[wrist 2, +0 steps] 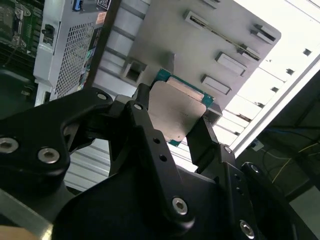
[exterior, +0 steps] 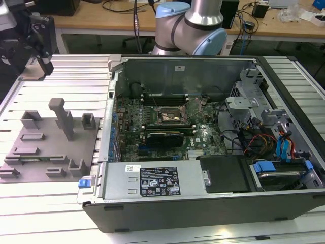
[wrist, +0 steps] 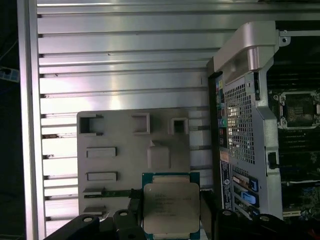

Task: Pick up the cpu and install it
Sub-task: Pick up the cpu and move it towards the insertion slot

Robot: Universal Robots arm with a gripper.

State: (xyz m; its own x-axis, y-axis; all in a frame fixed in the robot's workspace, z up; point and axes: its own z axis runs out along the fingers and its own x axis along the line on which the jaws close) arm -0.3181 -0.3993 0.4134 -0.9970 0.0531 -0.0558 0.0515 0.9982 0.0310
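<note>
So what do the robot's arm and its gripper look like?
The arm is a shiny silver tube with rounded joints that wear pale blue caps. The gripper is all black, built from chunky flat bars joined like links, and dotted with round silver screws.

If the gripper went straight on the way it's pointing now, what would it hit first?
Most likely the grey plastic tray with raised slots, which lies beyond the silvery square cpu clamped in the gripper. The depth between them is unclear.
</note>
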